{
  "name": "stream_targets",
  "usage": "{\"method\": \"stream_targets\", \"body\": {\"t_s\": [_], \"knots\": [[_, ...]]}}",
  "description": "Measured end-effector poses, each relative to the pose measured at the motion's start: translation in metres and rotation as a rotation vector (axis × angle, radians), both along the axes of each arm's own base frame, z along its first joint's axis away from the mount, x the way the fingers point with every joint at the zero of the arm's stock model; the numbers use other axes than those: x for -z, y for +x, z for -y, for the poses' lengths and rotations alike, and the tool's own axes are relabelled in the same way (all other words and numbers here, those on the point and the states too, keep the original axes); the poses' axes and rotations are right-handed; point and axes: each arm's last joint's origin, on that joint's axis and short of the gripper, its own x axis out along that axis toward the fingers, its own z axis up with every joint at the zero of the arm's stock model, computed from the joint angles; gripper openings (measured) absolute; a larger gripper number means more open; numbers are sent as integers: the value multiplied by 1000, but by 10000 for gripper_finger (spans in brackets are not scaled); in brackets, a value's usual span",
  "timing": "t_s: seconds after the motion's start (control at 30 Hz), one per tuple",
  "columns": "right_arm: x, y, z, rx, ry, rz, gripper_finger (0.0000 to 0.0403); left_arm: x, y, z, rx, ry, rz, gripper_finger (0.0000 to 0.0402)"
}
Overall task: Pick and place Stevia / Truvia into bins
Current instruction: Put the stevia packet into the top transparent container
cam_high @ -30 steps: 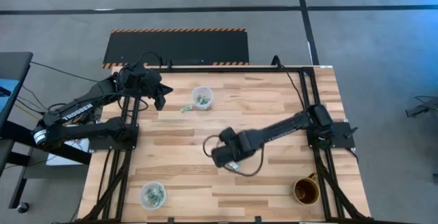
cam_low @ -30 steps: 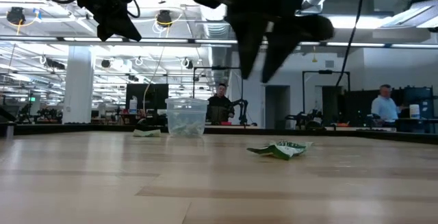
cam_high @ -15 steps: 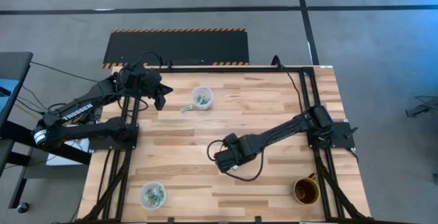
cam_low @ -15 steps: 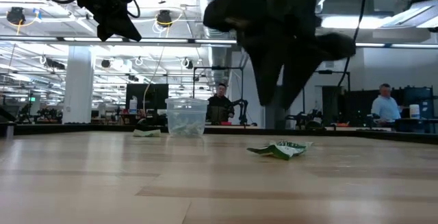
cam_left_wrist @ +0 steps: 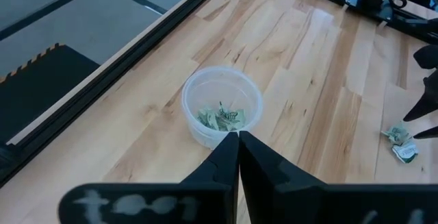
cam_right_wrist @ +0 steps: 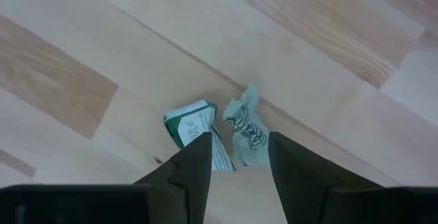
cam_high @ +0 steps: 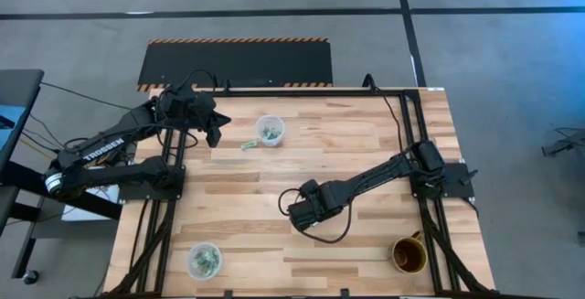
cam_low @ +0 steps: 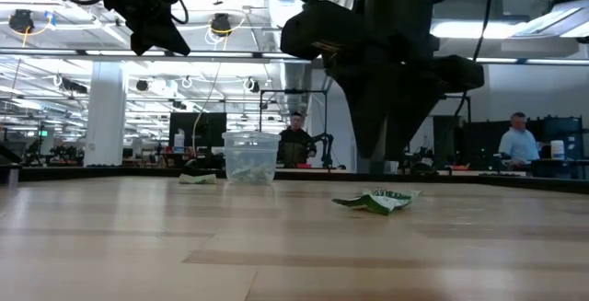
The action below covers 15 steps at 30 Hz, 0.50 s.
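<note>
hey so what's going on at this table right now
The right pincer hangs open just above two crumpled sweetener packets near the table's middle, not yet gripping them. The left pincer waits shut to the left of the far cup, which holds packets. A second cup with packets stands at the near edge.

One camera looks straight down on the whole tabletop (cam_high: 366,153), one skims level across it, the right wrist camera looks closely down at its boards, and the left wrist camera looks slantwise across it.

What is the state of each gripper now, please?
Left gripper: closed, holding nothing, left of the far clear cup.
Right gripper: open, over two sweetener packets, not gripping yet.
</note>
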Motion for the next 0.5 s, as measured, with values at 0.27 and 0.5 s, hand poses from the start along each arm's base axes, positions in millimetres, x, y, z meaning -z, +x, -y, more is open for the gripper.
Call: {"method": "stream_targets", "body": {"t_s": [0.27,0.5], "knots": [[4,1,0,-20,4,16,136,0,0,0,0,0,0,0],[30,-8,2,1,32,4,136,0,0,0,0,0,0,0]]}}
